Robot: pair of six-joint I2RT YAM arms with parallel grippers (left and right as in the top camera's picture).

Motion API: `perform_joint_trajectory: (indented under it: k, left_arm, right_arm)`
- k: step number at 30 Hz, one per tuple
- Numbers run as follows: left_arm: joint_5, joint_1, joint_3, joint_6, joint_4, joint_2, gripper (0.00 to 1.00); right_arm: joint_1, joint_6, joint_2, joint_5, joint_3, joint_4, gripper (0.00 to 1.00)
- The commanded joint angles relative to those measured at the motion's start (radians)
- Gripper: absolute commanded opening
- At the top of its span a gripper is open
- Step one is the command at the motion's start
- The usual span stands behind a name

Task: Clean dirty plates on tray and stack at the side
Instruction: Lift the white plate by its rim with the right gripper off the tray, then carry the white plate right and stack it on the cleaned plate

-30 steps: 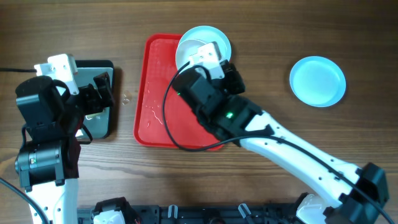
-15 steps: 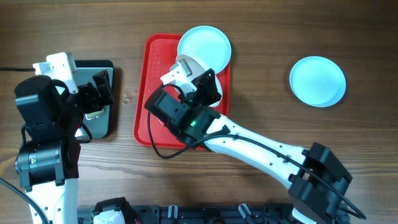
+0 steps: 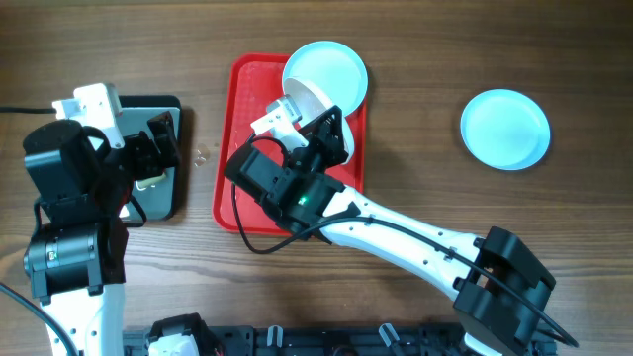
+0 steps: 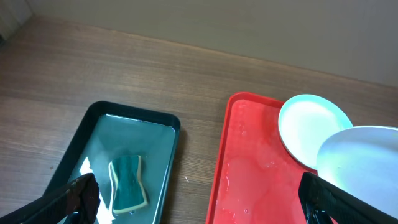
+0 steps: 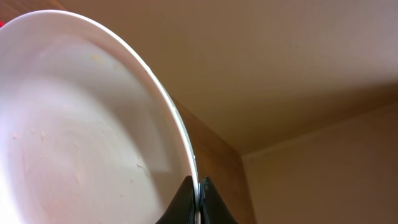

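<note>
Plainly the whiter plate (image 5: pixel 81 124) is the one in hand. The right fingers (image 5: pixel 181 204) are pinched together on its rim and hold it tilted on edge above the far half of the red tray (image 3: pixel 237 119), a grip that probably leaves its face free for wiping. Specks show on that face, so I judge it not yet cleaned. A second plate (image 3: pixel 326 69), pale turquoise, lies flat at the tray's far right corner with its rim overhanging the tray's edge; I can make out nothing in it. The tray floor carries only wet streaks and droplets. A third, turquoise plate (image 3: pixel 505 129) sits alone on the tabletop (image 3: pixel 415 59) well to the right of the tray, likely the start of the stack. Left of the tray, a black tray (image 4: pixel 134 116) holds a green sponge (image 4: pixel 127 185) on its glossy base. The left fingers (image 4: pixel 74 200) hang spread wide above it, holding nothing, presumably poised to fetch that sponge.
</note>
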Motion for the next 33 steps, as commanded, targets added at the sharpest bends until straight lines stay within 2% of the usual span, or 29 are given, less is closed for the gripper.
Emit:
perform_joint_trajectory:
  k: [1,5,13,17,26,29,33]
  left_arm:
    - [0.018,-0.002,0.014,-0.013,0.006,-0.012,1.0]
    - [0.018,-0.002,0.014,-0.013,0.006,-0.012,1.0]
    - [0.018,-0.002,0.014,-0.013,-0.008,-0.012,1.0]
    - [0.018,-0.002,0.014,-0.013,-0.008,-0.012,1.0]
    - [0.019,-0.002,0.014,-0.013,-0.01,-0.012,1.0]
    - [0.019,-0.002,0.013,-0.013,-0.013,-0.012,1.0]
    - [0.019,-0.002,0.013,-0.013,-0.02,-0.012,1.0]
  right_arm:
    - [0.004,-0.017,0.013,0.039,0.023,0.006,0.04]
    - [-0.003,0.003,0.013,-0.092,0.023,-0.013,0.04]
    - [-0.097,0.451,-0.005,-0.488,0.023,-0.241,0.04]
    - [-0.194,0.566,-0.029,-0.705,0.023,-0.299,0.04]
    - [-0.423,0.581,-0.135,-1.251,0.023,-0.197,0.04]
    - [-0.505,0.535,-0.187,-1.432,0.023,-0.165,0.04]
    - [-0.626,0.529,-0.258,-1.488,0.023,-0.206,0.04]
